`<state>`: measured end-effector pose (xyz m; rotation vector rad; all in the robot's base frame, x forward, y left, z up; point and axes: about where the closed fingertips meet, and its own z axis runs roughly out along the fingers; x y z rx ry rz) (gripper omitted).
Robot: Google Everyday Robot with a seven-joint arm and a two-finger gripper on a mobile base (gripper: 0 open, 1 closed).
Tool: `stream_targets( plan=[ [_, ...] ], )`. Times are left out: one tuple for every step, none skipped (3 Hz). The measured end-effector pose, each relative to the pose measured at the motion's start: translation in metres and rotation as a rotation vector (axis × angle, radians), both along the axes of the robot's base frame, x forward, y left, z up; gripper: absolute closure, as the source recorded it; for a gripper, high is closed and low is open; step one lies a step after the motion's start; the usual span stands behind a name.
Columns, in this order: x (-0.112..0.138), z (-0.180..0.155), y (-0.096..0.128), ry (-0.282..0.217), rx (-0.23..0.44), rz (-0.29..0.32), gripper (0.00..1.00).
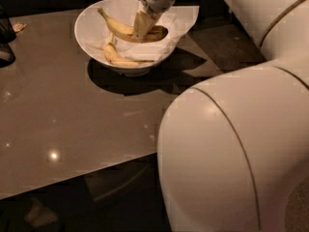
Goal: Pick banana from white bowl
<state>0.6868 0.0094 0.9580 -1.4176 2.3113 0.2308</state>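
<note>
One gripper, mine, over banana in white bowl, 11 o'clock; grasp hidden, cannot tell; shorter banana at bowl's 7 o'clock.

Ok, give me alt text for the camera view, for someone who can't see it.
The gripper reaches down into the bowl, jaws closed on the longer banana; a second banana lies below it. The bowl sits on a dark table, with the robot's arm filling the right foreground.

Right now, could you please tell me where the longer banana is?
The banana lies in the white bowl at the camera view's top, left of centre, behind the shorter banana, with the gripper over its right half.
</note>
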Motion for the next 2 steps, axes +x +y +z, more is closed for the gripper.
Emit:
stream_targets(
  plan=[
    [-0.01, 0.004, 0.002, 0.008, -0.006, 0.012, 1.0],
    [-0.039, 0.014, 0.004, 0.009, 0.028, 0.028, 1.0]
  ],
)
